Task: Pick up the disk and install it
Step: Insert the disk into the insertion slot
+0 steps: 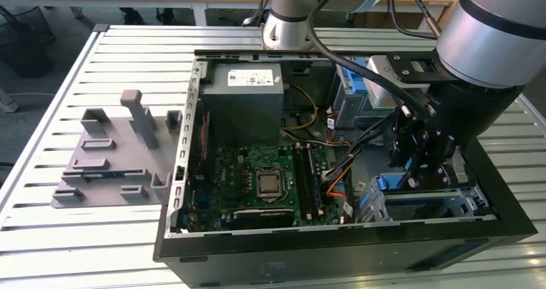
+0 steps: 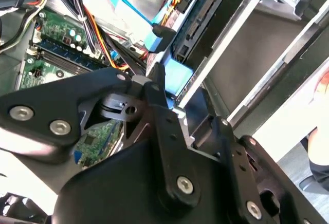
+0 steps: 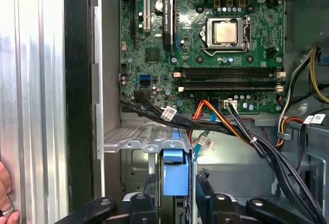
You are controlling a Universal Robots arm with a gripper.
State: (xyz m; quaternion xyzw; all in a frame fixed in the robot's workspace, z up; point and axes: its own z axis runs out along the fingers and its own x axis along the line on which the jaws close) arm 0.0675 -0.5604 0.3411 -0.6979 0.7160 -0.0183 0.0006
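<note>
The disk (image 3: 172,168) stands on edge in the metal drive cage (image 3: 136,144) at the front corner of the open computer case (image 1: 341,238). Its blue plastic frame faces the first wrist camera. My gripper (image 3: 175,185) is shut on the disk, one black finger (image 3: 150,187) on each side of the blue frame. In the exterior view my gripper (image 1: 421,174) reaches down into the cage at the exterior view's right, with the disk's blue edge (image 1: 390,182) beside it. In the second wrist view a fingertip (image 2: 157,80) presses the blue frame (image 2: 177,77).
Bundles of cables (image 3: 231,126) run right past the cage. The motherboard (image 1: 265,180) and the grey power supply box (image 1: 243,100) fill the case. A grey fixture (image 1: 111,155) lies on the slatted table at the exterior view's left. A person's hand (image 3: 4,193) is by the case edge.
</note>
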